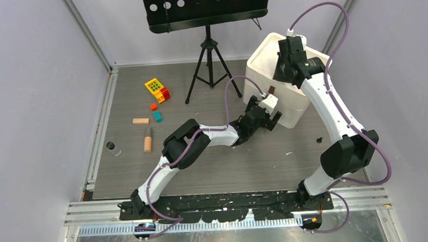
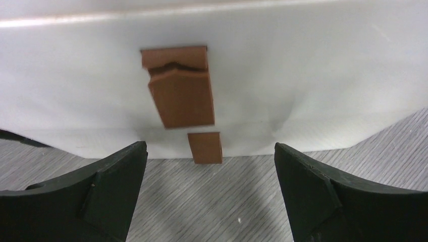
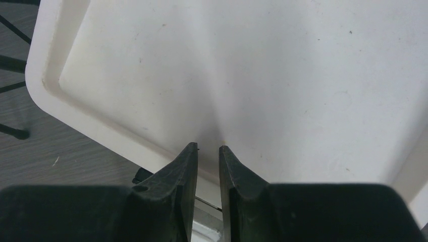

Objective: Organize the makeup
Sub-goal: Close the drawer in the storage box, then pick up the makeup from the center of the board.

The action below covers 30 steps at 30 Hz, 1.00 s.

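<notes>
Left gripper (image 2: 210, 151) wide before white box (image 2: 313, 75), its brown tab (image 2: 180, 93) perhaps cracked; right gripper (image 3: 208, 149) near-closed above.

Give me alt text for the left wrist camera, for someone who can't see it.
The left gripper stands wide open and empty, facing the side wall of a white box. On that wall sit brown tabs, a larger one above a small one, roughly midway between its jaws; grey table lies below.

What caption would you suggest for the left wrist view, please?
Open left gripper facing the brown handle on the white box.
</notes>
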Tool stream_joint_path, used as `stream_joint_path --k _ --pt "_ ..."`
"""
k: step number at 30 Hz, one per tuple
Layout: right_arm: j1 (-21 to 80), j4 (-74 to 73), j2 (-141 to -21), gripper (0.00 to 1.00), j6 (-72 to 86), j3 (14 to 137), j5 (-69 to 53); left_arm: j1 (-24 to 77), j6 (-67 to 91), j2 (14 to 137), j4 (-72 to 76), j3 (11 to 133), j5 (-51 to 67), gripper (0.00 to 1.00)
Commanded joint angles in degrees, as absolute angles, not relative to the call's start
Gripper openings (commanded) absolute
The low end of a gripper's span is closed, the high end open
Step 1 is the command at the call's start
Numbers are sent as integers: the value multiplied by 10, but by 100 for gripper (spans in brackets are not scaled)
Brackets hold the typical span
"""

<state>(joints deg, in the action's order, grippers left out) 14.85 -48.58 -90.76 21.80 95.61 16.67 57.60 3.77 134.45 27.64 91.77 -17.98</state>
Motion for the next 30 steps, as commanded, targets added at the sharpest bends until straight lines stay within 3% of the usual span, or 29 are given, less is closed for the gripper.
stream_joint_path --k 1,7,17,25,30 --pt "171 -581 -906 28 232 928 137 578 6 1274 383 858 -178 99" --pt "171 -521 -881 32 247 954 175 582 5 1100 335 755 -216 95" --pt "174 -496 -807 40 240 961 159 576 42 813 3 640 -422 99" --pt "186 -493 -750 42 245 912 130 524 261 588 -343 591 -567 100" --pt "187 -503 -744 42 241 906 110 420 314 505 -419 534 -510 99"
